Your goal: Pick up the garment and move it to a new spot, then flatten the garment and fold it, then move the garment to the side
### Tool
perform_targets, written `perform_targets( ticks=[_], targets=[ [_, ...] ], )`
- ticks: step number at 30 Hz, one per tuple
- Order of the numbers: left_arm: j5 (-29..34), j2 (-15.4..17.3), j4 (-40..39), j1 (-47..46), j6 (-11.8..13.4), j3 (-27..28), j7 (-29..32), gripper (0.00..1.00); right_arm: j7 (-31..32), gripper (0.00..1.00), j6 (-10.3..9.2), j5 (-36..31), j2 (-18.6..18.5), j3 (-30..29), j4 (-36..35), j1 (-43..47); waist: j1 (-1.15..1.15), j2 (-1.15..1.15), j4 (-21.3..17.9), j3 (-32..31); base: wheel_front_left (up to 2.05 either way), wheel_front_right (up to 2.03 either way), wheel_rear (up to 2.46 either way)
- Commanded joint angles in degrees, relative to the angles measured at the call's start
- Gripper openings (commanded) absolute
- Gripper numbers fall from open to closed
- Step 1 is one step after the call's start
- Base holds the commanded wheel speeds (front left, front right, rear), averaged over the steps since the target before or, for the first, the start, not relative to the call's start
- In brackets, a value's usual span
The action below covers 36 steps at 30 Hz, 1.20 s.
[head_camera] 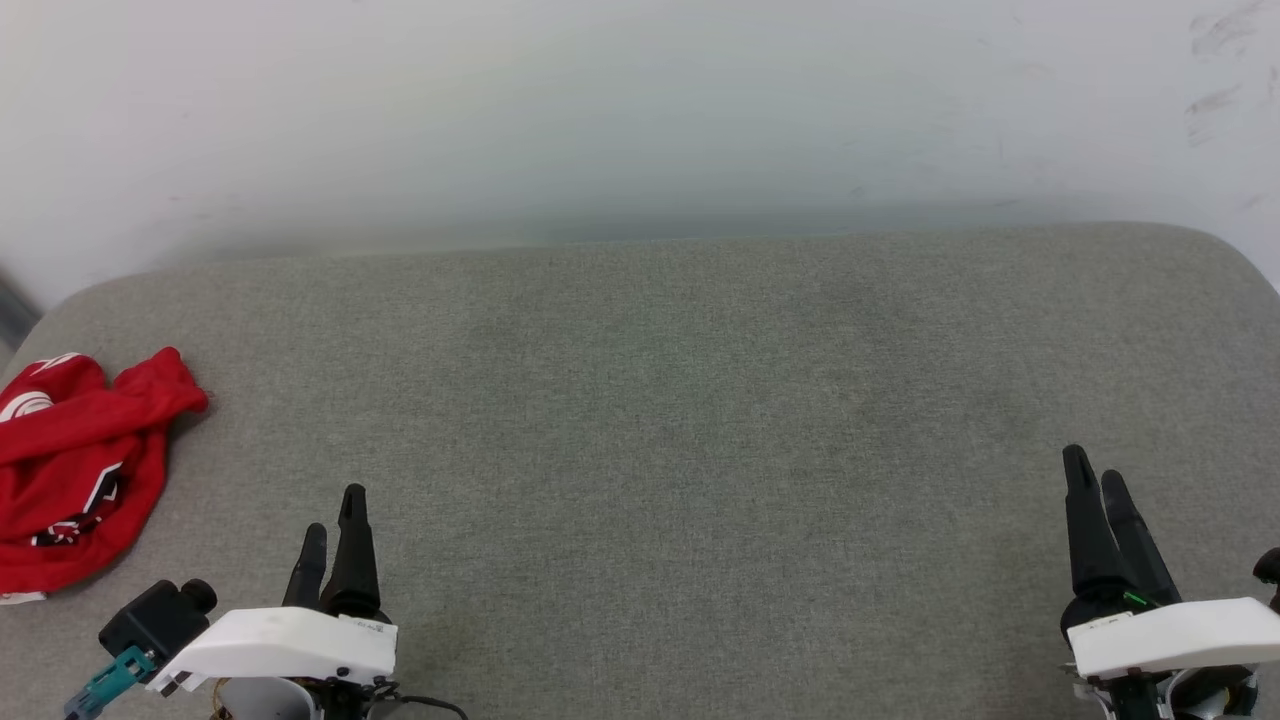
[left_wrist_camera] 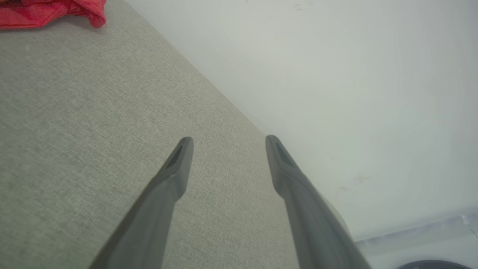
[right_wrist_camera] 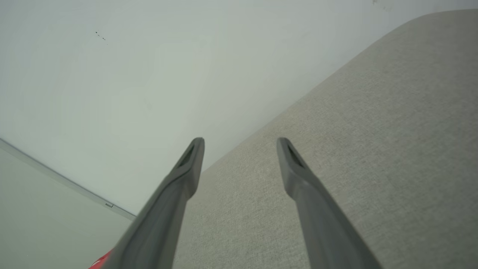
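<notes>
Grippers, two, left (head_camera: 335, 508) and right (head_camera: 1092, 472), gaping; one crumpled garment (head_camera: 75, 470).

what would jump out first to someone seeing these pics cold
The crumpled red garment catches the eye first, bunched at the far left edge of the grey fabric surface. Next come the two dark-fingered grippers at the near edge: the left gripper sits just right of the garment without touching it, and the right gripper is far across the surface. Both are open and hold nothing.
</notes>
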Motion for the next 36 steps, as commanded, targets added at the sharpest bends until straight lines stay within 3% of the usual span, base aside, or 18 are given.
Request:
perform_targets(
  ticks=[1, 16, 36],
  targets=[
    [3.13, 0.13, -1.55, -0.03, 0.69, -0.41, -0.77, 1.00, -0.86, 1.00, 0.01, -2.89, -0.04, 0.29, -1.27, 0.05, 0.00, 0.00, 0.04, -0.02, 0.00, 0.00, 0.00],
    [15.29, 0.14, -2.94, 1.20, 2.90, -2.71, -3.25, 1.00, -3.34, 1.00, 0.01, -13.79, -0.02, 0.83, -1.73, 1.19, 0.00, 0.00, 0.07, -0.06, 0.00, 0.00, 0.00],
    [26.96, 0.17, -4.58, 2.94, 3.09, -4.90, -6.28, 1.00, -6.38, 1.00, 0.01, -25.50, -0.01, 1.42, -3.16, 3.30, 0.00, 0.00, 0.31, -0.25, 0.00, 0.00, 0.00]
  ],
)
